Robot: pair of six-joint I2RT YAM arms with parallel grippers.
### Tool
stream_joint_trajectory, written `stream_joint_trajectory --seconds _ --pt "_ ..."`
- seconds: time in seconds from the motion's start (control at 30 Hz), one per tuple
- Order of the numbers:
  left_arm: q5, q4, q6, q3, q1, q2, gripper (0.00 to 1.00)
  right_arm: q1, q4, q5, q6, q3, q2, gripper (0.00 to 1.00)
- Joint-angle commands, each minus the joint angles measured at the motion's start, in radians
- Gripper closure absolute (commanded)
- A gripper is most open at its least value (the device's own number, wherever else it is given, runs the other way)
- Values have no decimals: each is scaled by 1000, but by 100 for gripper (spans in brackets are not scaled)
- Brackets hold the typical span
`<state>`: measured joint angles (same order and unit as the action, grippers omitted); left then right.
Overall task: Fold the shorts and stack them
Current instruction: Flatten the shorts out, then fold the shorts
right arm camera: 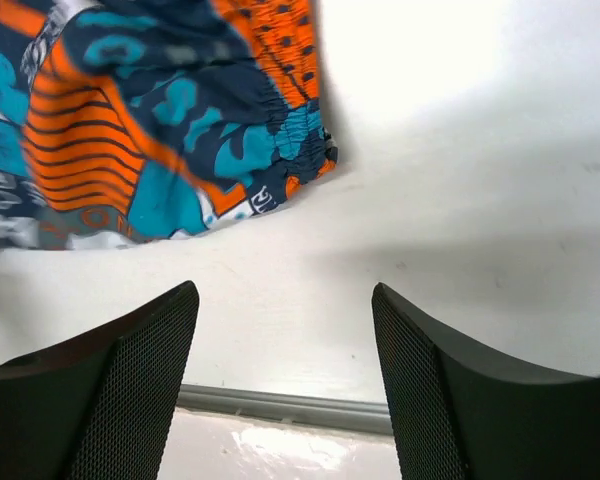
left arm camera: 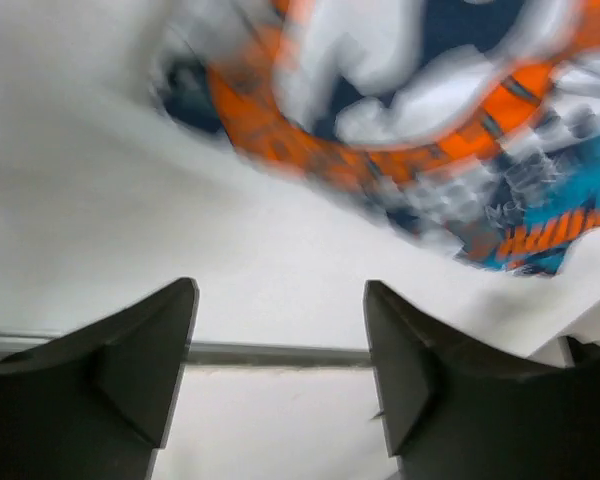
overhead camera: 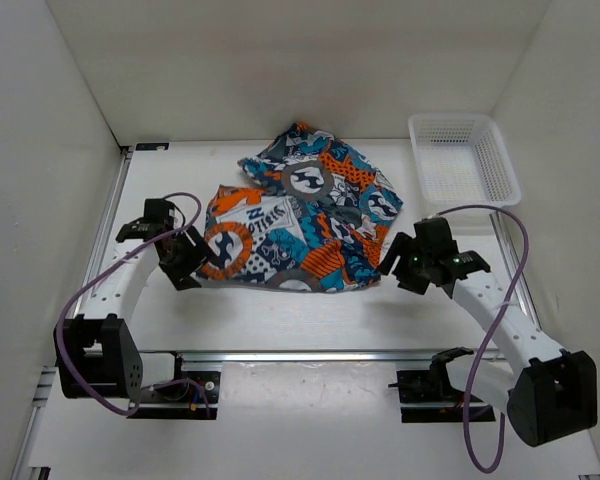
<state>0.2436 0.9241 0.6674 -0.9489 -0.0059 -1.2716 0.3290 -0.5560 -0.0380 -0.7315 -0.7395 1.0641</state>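
Lettering showing on a white patch of the shorts [overhead camera: 305,215], an orange ring blurring in the left wrist view, none of it reading clearly

Bare white desk [overhead camera: 280,310] lies open across the lower middle of the top view, below the crumpled orange, blue, navy and white printed cloth shorts [overhead camera: 300,215] filling the centre. A white plastic mesh basket [overhead camera: 463,160] blocks the upper right corner; white walls [overhead camera: 40,150] hem left, right and back.
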Motion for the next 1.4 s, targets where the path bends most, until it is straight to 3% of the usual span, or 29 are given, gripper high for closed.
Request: stream_joint_trajectory --seconds 0.0,0.07,0.17,0.3,0.43,0.57,0.73,0.87,0.9,1.03,1.27,1.37 --pt "-35 -42 -15 -31 -5 63 12 1 -18 59 -51 -18 -82 25" --pt "-67 -42 -15 -31 -5 63 12 1 -53 92 -60 -29 -124 25" --pt "-133 -42 27 36 53 63 23 1 -82 111 -60 -20 -160 25" --pt "-113 -62 57 140 129 72 19 1 -75 40 -107 49 -185 21" --pt "-92 -77 75 162 129 8 16 1 -1 -54 -178 167 -233 20" --pt "-79 -181 135 209 129 -41 17 1 13 -43 -187 203 -251 19" --pt "-79 -235 146 130 95 -211 20 1 59 -42 -187 203 -179 19" --pt "-112 -235 146 98 83 -301 33 1 152 -66 -232 224 -107 19" --pt "-112 -235 146 98 83 -310 48 1 172 -66 -232 224 -92 19" --pt "-112 -245 136 88 83 -319 89 1 312 -79 -282 235 25 20" --pt "-90 -245 118 78 83 -236 89 30 465 -100 -330 203 260 27" --pt "-90 -245 109 78 83 -224 89 60 475 -24 -330 166 321 33"
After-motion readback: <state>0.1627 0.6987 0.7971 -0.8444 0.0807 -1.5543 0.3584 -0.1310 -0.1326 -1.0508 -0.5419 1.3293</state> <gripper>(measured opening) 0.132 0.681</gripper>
